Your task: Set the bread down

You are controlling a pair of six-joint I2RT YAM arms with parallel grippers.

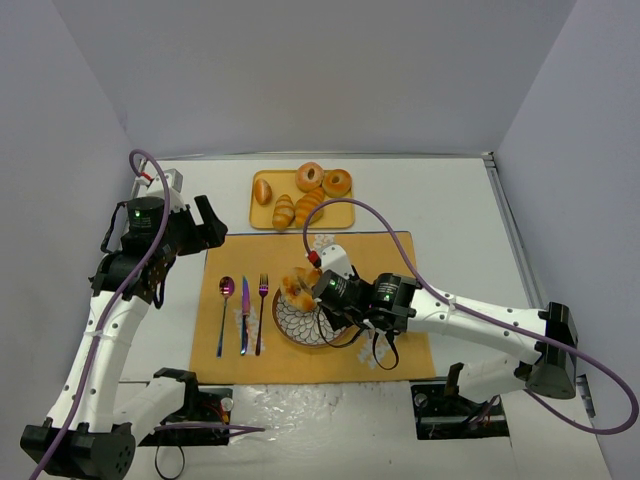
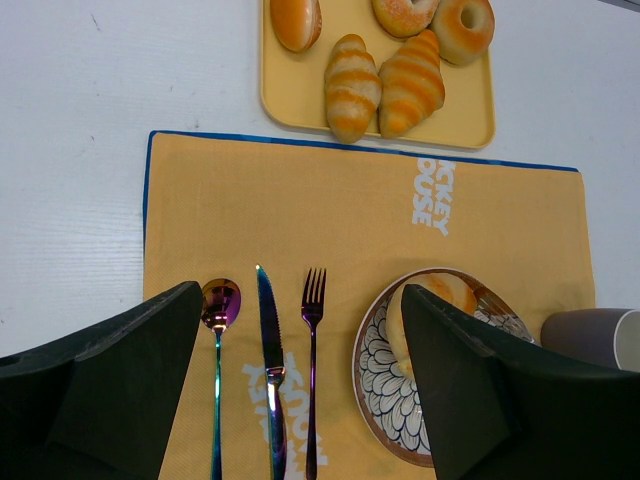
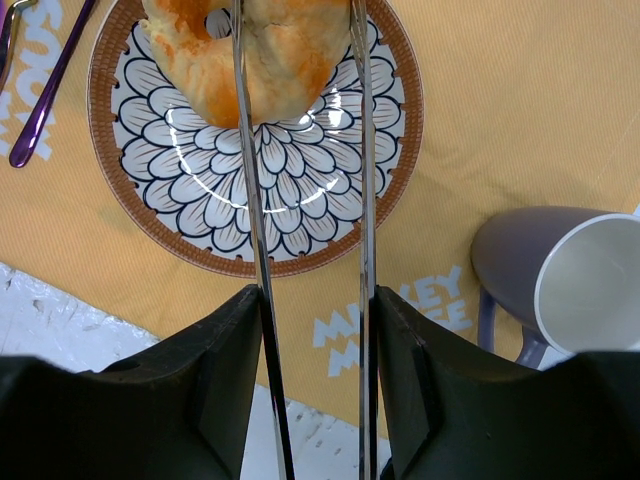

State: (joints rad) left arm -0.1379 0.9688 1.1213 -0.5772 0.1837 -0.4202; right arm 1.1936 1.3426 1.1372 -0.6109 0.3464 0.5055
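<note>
A golden bread piece (image 3: 200,50) lies at the far edge of the flower-patterned plate (image 3: 200,190) on the orange placemat (image 1: 370,250). My right gripper (image 3: 315,300) is shut on metal tongs (image 3: 250,200), whose two arms reach forward over the bread; I cannot tell whether they still squeeze it. In the top view this gripper (image 1: 335,292) is over the plate (image 1: 300,328), with the bread (image 1: 296,287) beside it. My left gripper (image 2: 300,300) is open and empty, high above the cutlery, and shows at the placemat's left far corner (image 1: 205,225).
A yellow tray (image 1: 345,212) behind the placemat holds several breads: rolls, croissants (image 2: 350,85) and doughnuts. A spoon (image 1: 226,300), knife (image 1: 244,315) and fork (image 1: 262,310) lie left of the plate. A grey mug (image 3: 560,290) stands upright right of the plate.
</note>
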